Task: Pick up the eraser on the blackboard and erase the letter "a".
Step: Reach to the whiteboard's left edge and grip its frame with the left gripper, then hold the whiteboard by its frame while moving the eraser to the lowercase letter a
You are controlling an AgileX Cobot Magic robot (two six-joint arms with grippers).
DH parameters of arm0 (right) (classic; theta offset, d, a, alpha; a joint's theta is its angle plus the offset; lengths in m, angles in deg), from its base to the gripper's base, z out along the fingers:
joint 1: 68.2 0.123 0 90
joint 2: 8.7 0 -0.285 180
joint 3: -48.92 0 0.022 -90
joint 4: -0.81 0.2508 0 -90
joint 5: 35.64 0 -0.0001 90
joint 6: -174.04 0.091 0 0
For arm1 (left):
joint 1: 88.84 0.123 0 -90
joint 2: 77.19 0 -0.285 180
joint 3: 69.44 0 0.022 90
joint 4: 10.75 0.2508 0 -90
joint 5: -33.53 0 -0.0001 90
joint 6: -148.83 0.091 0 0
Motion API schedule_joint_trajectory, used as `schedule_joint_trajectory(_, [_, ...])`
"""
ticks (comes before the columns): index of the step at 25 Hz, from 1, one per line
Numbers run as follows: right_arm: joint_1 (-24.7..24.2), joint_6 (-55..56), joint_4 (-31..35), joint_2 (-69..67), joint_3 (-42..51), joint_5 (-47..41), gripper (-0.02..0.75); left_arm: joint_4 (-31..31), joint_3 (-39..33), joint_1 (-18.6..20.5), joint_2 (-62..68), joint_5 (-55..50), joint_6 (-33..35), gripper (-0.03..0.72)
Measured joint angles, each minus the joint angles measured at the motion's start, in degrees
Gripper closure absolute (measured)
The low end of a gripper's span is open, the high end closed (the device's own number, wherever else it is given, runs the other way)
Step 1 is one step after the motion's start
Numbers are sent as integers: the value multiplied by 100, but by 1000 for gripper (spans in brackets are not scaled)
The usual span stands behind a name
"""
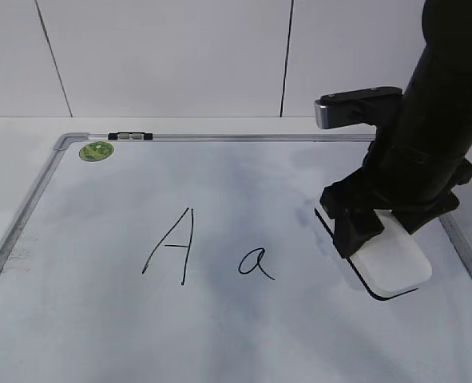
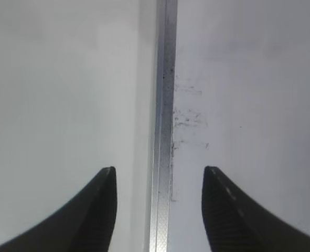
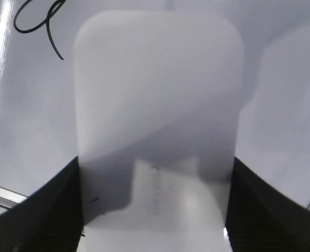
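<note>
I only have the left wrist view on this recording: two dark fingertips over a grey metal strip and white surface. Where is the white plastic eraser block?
Observer: The white rounded plastic eraser is held above the large white dry-erase board, toward its right side, with the right gripper astride it.
Operator: Has it closed on the eraser?
Observer: The right wrist view shows a dark finger against each long side of the eraser; it looks shut on it.
Operator: Is the small handwritten letter "a" still there?
Observer: Yes, the black cursive letter "a" is whole, just left of the eraser, beside a taller capital "A".
Operator: And my left gripper?
Observer: The left gripper is open and empty, outside the exterior view.
</note>
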Motion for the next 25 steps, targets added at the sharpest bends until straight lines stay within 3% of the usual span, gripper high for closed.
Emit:
schedule_joint_trajectory(13, [0,0,-28,0,0,-11,176,-155,336,0,1766,112,160,328])
schedule_joint_trajectory(25, [0,10,-28,0,0,0,177,-154,547,0,2160,124,234,356])
